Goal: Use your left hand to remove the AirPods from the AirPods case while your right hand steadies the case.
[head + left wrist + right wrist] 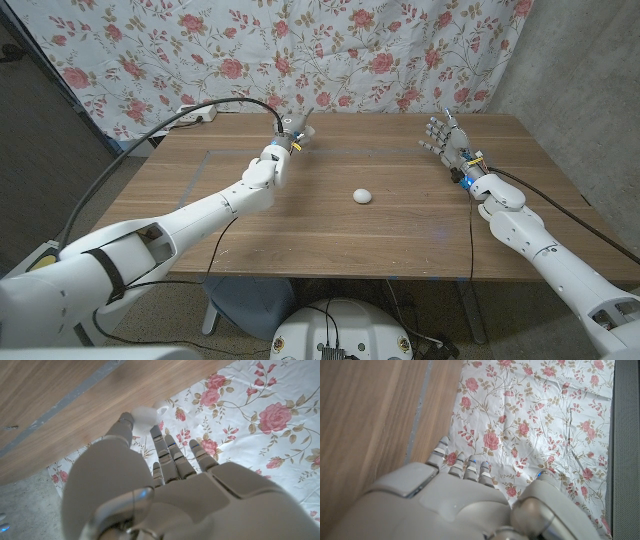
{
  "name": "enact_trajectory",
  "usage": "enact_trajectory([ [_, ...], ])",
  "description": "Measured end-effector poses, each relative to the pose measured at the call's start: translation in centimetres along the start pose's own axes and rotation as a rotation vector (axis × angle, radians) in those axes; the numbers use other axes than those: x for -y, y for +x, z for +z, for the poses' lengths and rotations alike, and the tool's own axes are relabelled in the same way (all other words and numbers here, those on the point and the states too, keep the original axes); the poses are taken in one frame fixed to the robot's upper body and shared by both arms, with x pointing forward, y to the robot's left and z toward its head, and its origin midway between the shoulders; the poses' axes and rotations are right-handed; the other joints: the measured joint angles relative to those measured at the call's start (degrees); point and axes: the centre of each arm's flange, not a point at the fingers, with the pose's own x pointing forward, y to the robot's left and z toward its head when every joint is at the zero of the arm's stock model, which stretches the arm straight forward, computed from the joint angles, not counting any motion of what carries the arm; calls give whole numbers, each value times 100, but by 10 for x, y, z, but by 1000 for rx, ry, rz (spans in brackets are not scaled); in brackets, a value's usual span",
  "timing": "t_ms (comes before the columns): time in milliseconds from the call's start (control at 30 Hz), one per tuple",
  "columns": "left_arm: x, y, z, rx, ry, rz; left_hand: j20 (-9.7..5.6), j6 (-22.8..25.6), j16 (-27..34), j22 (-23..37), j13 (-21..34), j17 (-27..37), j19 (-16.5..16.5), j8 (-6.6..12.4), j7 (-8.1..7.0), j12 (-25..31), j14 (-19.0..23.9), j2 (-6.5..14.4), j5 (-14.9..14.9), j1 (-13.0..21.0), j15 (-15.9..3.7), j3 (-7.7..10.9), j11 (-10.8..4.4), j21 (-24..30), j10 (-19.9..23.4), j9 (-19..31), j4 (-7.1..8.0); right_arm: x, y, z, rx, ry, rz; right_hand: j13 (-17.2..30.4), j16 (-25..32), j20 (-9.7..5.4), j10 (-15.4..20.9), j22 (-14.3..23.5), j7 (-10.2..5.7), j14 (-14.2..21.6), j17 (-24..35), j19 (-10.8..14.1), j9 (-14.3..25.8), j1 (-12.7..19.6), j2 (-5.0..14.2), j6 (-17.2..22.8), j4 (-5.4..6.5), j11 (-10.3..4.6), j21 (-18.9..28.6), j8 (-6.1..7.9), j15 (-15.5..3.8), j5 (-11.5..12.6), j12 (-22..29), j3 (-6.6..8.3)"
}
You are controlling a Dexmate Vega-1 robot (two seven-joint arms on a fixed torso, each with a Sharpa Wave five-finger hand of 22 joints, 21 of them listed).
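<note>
The left arm reaches across the wooden table (400,215) toward its far edge. The left hand (290,137) is raised there, pinching a small white earbud (146,416) between thumb and finger. The closed white case (362,196) lies near the table's middle, well apart from both hands. The right hand (443,135) stands upright over the far right side, fingers spread, holding nothing.

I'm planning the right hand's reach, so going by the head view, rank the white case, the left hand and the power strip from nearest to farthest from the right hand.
1. White case, mid-table.
2. Left hand, far left side.
3. Power strip, back left corner.

The right hand is raised at the far right.
</note>
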Motion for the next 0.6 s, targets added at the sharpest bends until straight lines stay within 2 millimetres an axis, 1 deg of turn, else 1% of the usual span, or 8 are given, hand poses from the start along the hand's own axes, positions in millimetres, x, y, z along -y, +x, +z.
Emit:
enact_trajectory([
  [67, -2, -1, 0, 17, -7, 20, -19, -63, 27, 0, 0, 30, 19, -21, 61, 10, 0, 5, 0, 38, 0, 0, 0, 20, 0, 0, 0, 0, 0, 0, 2, -1, 1, 0, 0, 0, 56, 0, 0, 0, 0, 0, 0, 0, 0, 0, 0, 55, 0, 0, 0, 0, 42, 0],
  [133, -2, -2, -3, 11, -8, 20, -19, -102, 41, 0, 0, 49, 19, -28, 100, 51, 0, 7, -1, 59, 0, 0, 0, 20, 0, 0, 0, 0, 0, 1, 5, -1, 3, 4, 0, 0, 135, 0, 0, 0, 0, 0, 0, 0, 0, 0, 0, 73, 0, 0, 0, 0, 44, 0],
  [167, -2, -2, -4, 10, -9, 21, -19, -102, 55, 0, 0, 60, 19, -28, 100, 62, 0, 1, -1, 79, 0, 0, 0, 20, 0, 0, 0, 0, 0, 1, 6, -1, 4, 11, 0, 0, 164, 0, 0, 0, 0, 0, 0, 25, 25, 0, -2, 101, 0, 0, 0, 0, 73, 3],
  [200, -7, -3, 5, 65, -30, 60, -19, -102, 62, 0, 0, 62, 18, -28, 100, 62, 0, 8, -1, 86, 0, 0, 0, 20, 0, 0, 0, 2, 0, 2, 8, -2, 1, 15, 0, 0, 183, 0, 0, 0, 0, 0, 0, 24, 24, 0, -17, 121, 0, 0, 0, 0, 88, 17],
  [300, -9, -5, 6, 85, -40, 76, -42, -102, 62, 0, 0, 62, 42, -28, 100, 62, 0, 21, -1, 101, 0, -16, 0, 20, 0, 0, -16, 2, -1, 3, 11, -4, 2, 15, 0, 0, 216, 0, 0, 0, -29, 0, 0, 46, 46, 0, -17, 153, 3, 0, 0, 0, 88, 18],
  [433, -11, -6, 2, 80, -43, 81, -50, -101, 62, 0, 0, 88, 50, -28, 99, 62, 0, 29, -1, 124, 1, -54, 0, 20, 0, 0, -9, 4, -1, 5, 18, -7, 0, 15, 0, 0, 216, 0, 0, 0, -30, 0, 0, 46, 46, -1, -17, 153, 4, 0, 0, 0, 88, 17],
  [467, -12, -7, 7, 111, -57, 91, -50, -102, 62, 0, 0, 88, 50, -28, 99, 62, 0, 29, -2, 124, 1, -55, -2, 20, -2, 0, -8, 4, -1, 6, 19, -7, 0, 15, 0, 0, 216, 0, -5, 0, -30, 0, 0, 46, 46, -5, -17, 153, 4, 0, 0, 0, 88, 17],
  [600, -16, -9, 7, 124, -84, 96, -48, -113, 62, 0, 0, 121, 48, -28, 111, 62, 0, 38, -2, 148, 0, -87, -52, 20, -53, 0, 24, 6, -2, 7, 24, -10, -2, 19, 0, 0, 238, 0, -19, 0, -29, 0, 0, 46, 46, -75, -33, 131, 4, -11, 0, 0, 88, 32],
])
